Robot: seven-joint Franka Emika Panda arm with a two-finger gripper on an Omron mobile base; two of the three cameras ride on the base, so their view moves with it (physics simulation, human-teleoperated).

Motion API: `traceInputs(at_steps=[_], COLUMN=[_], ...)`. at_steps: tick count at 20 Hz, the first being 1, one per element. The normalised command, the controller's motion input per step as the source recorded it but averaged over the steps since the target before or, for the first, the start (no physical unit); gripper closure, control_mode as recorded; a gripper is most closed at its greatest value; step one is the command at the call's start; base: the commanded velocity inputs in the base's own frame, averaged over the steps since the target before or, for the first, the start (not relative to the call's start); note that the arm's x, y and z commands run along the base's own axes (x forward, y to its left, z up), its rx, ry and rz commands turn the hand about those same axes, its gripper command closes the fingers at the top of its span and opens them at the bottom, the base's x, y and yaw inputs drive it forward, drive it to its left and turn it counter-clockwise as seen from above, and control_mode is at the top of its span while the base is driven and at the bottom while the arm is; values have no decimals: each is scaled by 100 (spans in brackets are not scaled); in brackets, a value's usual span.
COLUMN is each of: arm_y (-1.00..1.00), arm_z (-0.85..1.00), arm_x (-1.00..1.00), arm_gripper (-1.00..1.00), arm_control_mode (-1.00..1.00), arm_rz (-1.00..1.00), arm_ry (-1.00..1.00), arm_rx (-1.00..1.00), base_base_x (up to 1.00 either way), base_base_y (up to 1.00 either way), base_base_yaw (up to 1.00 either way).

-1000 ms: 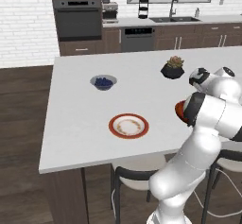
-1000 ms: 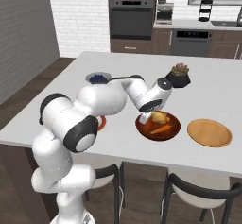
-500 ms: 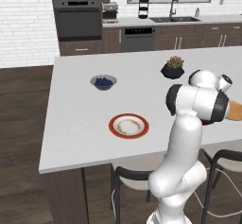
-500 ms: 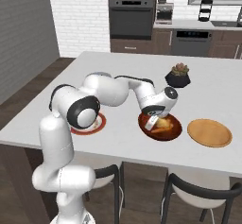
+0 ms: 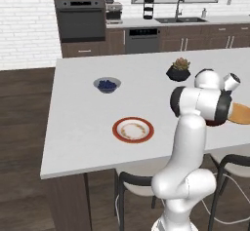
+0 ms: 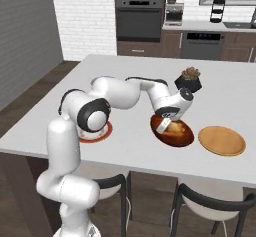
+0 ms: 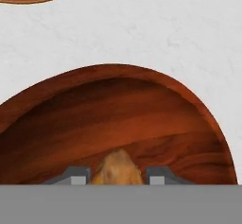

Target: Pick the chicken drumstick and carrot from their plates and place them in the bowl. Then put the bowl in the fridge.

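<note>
Drumstick [image 6: 176, 129] is lying inside the bowl [image 6: 172, 136] in the right base view, hand [image 6: 165, 126] hovering just above. In the hand view, fingers [image 7: 75, 176] are flanking the drumstick [image 7: 117, 168]; grasped or released, I cannot tell. Lifting now may be dragging it out. No writing is showing.

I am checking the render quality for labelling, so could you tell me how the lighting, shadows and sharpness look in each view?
Left base view: even, soft light, no glare on the counter. Right base view: the bowl shows a glossy sheen and casts only a faint shadow. Hand view: the bowl's grain is sharp, and the chicken drumstick between the fingertips looks slightly soft, cut off by the grey gripper body.
</note>
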Motion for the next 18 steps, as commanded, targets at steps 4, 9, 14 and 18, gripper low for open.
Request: traceInputs(at_steps=[4, 9, 14, 18], arm_y=[46, 53, 29, 14], arm_z=[0, 0, 31, 67], arm_x=[-22, -30, -51, -78], arm_gripper=[-100, -100, -100, -100], arm_control_mode=[-100, -100, -100, -100], arm_rz=[0, -2, -10, -20], arm_ry=[-4, -11, -17, -17], arm_rx=[-8, -12, -7, -5], base_base_x=[0, 0, 0, 0], base_base_y=[0, 0, 0, 0], base_base_yaw=[0, 0, 0, 0])
